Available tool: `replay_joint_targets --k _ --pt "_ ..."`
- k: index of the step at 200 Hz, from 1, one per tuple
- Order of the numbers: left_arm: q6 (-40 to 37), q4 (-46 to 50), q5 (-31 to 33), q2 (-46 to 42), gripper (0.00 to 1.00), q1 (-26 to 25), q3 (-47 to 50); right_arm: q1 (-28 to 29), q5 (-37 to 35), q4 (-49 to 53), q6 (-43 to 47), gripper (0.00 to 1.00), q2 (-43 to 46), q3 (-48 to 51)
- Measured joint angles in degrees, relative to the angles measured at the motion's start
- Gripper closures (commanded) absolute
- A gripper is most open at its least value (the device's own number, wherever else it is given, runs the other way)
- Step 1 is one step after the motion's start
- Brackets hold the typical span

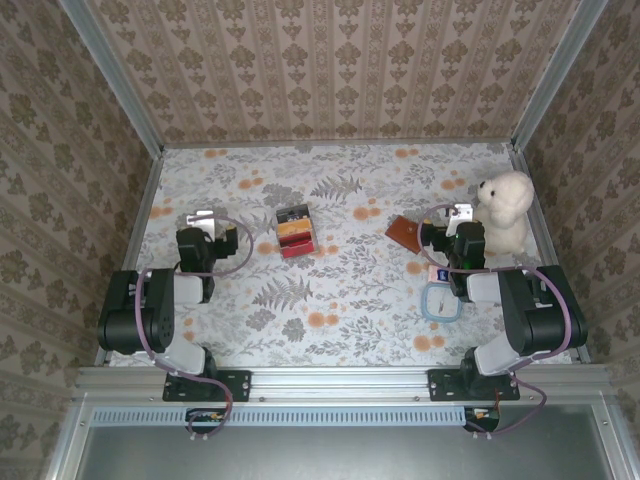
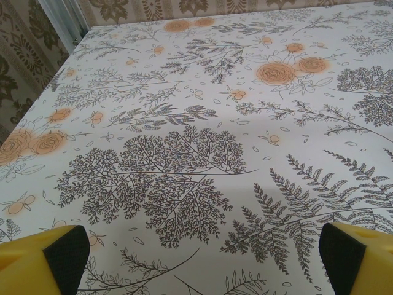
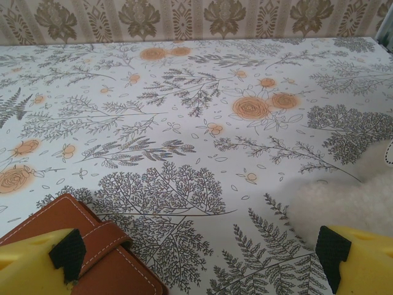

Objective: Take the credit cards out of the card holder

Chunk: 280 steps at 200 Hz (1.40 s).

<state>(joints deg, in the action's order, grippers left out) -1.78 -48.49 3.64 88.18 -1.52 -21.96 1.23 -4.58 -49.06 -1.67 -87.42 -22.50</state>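
The card holder (image 1: 405, 233) is a brown leather wallet lying flat on the flowered table, right of centre. In the right wrist view the card holder (image 3: 92, 258) is at the bottom left, its stitched strap closed over it. The credit cards are hidden. My right gripper (image 3: 199, 258) stands open just to the right of the holder; its left fingertip (image 3: 66, 251) overlaps the holder's edge, and nothing lies between the fingertips. That right gripper (image 1: 458, 212) points to the back wall. My left gripper (image 1: 203, 216) is open over bare tablecloth at the left. In its own view the left gripper (image 2: 202, 261) holds nothing.
A small black box (image 1: 294, 231) with red and yellow contents sits at mid-table. A white plush bear (image 1: 505, 210) stands right beside the right gripper, its fur (image 3: 344, 203) near the right fingertip. A pale blue ring (image 1: 441, 302) and a small card-like piece (image 1: 437, 272) lie by the right arm.
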Motion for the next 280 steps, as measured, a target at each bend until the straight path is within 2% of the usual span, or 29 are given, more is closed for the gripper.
replay_joint_targets --k 36,65,95,127,156,197,212,228,255,280 --pt "0.0 -0.5 1.7 -2.4 0.00 0.0 1.0 1.2 0.2 2.2 0.6 0.00 2.4 0.0" --pt "0.2 2.9 4.5 -10.4 0.00 -0.3 1.4 3.2 -1.4 13.2 0.3 0.00 11.8 -2.0" --pt "4.3 16.2 6.9 -20.3 0.00 -0.8 -2.2 4.2 -0.9 25.7 -4.0 0.00 22.1 -7.6" --pt "12.2 31.5 6.6 -26.6 0.00 -0.7 -9.6 4.3 -1.0 37.9 -14.3 0.00 30.9 -12.0" --pt "19.0 42.4 1.7 -28.9 0.00 -0.8 -13.6 4.3 -1.1 50.4 -24.0 0.00 33.7 -16.7" --pt "26.3 53.5 -10.6 -27.2 0.00 -1.6 -17.0 6.2 3.0 55.1 -29.6 0.00 34.0 -16.9" --pt "27.4 56.5 -13.6 -25.5 0.01 -4.5 -17.9 8.5 3.9 55.4 -30.3 0.00 31.4 -16.9" --pt "27.1 60.4 -13.7 -23.1 0.03 -9.6 -19.7 11.3 4.3 55.8 -30.4 0.00 27.5 -17.3" --pt "24.6 68.7 -8.5 -17.6 0.05 -20.1 -25.2 15.2 4.3 57.9 -31.3 0.00 21.3 -19.7" --pt "23.1 73.5 -4.8 -12.1 0.08 -25.3 -29.1 16.6 4.4 60.0 -33.2 0.01 16.7 -23.5"
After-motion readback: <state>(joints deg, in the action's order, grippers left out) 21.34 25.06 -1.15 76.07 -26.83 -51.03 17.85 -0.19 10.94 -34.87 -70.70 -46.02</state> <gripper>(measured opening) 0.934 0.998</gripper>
